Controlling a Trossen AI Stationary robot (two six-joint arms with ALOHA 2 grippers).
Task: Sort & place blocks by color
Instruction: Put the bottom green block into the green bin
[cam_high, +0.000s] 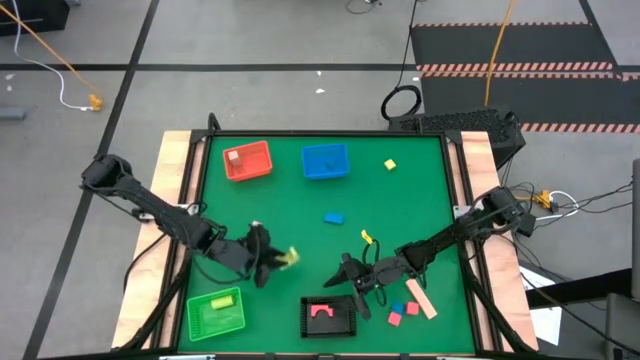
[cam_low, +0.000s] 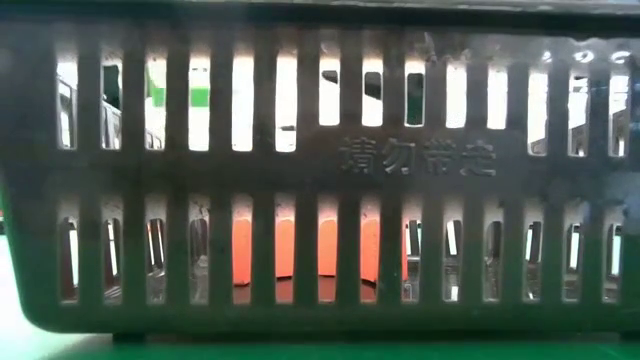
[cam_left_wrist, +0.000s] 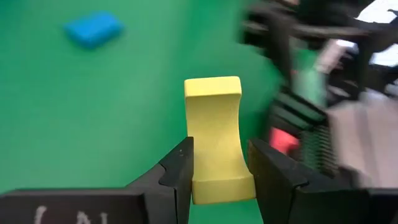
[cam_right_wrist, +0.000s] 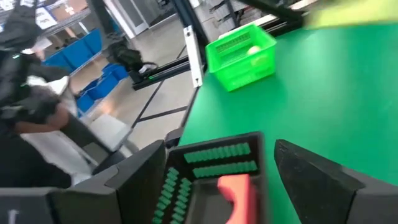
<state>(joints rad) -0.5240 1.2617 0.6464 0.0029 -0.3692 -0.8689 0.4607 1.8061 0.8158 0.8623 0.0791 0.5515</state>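
Observation:
My left gripper (cam_high: 268, 260) stands in the table's near-left part, shut on a yellow block (cam_left_wrist: 213, 124) with hollowed sides. The green basket (cam_high: 215, 312), holding a yellow-green block, sits at the near edge just left of it. My right gripper (cam_high: 348, 268) is open and hovers at the far rim of the black basket (cam_high: 328, 316), where a red piece (cam_right_wrist: 239, 193) lies. Loose on the mat are a blue block (cam_high: 333, 217), a yellow block (cam_high: 389, 164), a small yellow piece (cam_high: 366, 237), and red blocks (cam_high: 403, 314) beside a tan bar (cam_high: 421, 299). My left gripper pinches the yellow block between its two fingers at the block's narrowed sides (cam_left_wrist: 198, 168), near its back end. Most of the block sticks out forward past the fingertips (cam_left_wrist: 180, 158), toward the table's right.
A red basket (cam_high: 248, 160) with a tan block and a blue basket (cam_high: 325, 160) stand along the far side. The black basket's slotted wall (cam_low: 320, 160) fills the low view. Open mat lies mid-table. Wooden strips (cam_high: 176, 170) border the mat on left and right.

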